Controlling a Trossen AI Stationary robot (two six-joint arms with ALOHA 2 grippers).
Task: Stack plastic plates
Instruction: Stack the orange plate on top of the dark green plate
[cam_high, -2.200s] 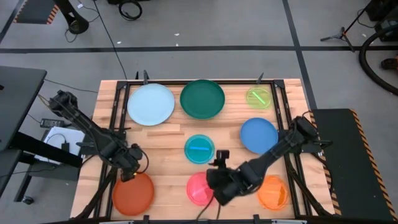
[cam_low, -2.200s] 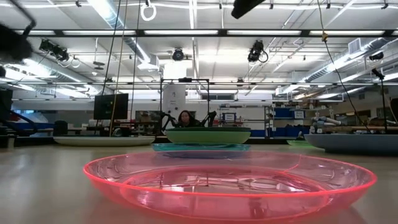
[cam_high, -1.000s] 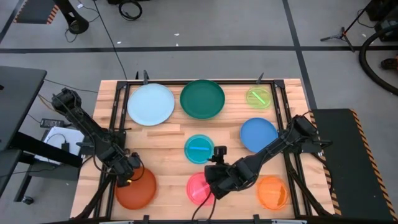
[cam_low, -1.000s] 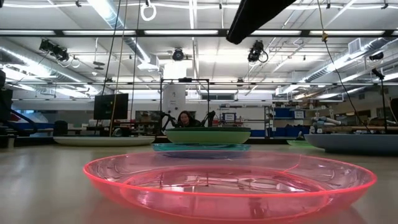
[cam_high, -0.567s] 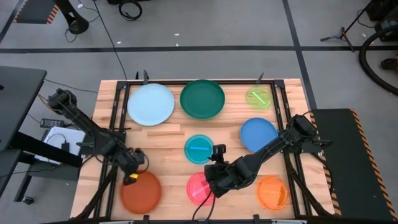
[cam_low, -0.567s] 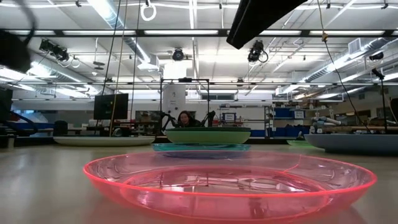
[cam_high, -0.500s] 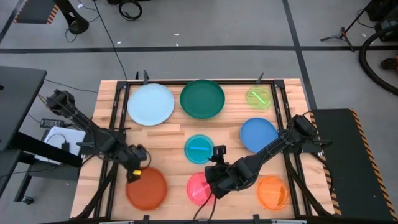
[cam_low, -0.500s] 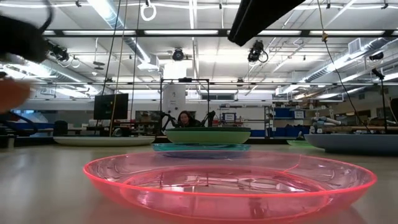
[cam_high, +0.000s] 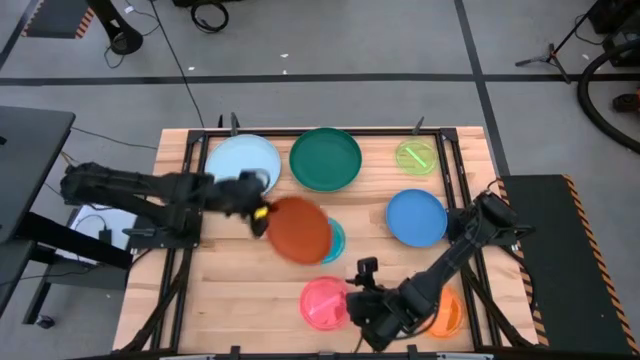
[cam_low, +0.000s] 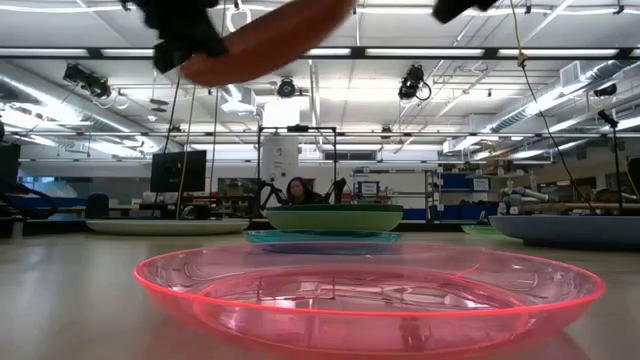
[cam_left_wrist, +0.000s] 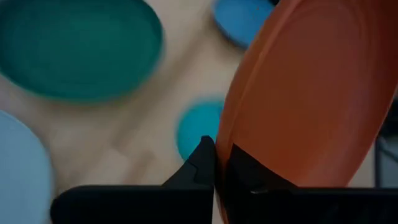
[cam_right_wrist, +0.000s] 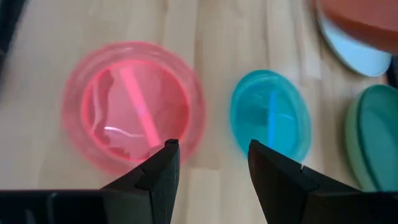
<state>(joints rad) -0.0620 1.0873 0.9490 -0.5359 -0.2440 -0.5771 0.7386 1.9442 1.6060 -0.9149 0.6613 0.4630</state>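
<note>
— Left gripper (cam_high: 258, 217), status?
— Jaws were clamped on the rim of the red-orange plate (cam_high: 298, 229), held tilted above the table (cam_high: 240, 280), partly over the teal plate (cam_high: 334, 240).
— Right gripper (cam_high: 372, 318)?
— Fingers stood apart, holding nothing, just beside the pink plate (cam_high: 324, 303); the orange plate (cam_high: 447, 312) lay beneath its arm.

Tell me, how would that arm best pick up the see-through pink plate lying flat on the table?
Probably by the rim. The pink plate lies flat on the wooden table, so only its raised sloping edge offers something to pinch. The right gripper is open just beside it and could come down over the near edge, one finger inside and one outside. The left gripper holds the red-orange plate that way.
</note>
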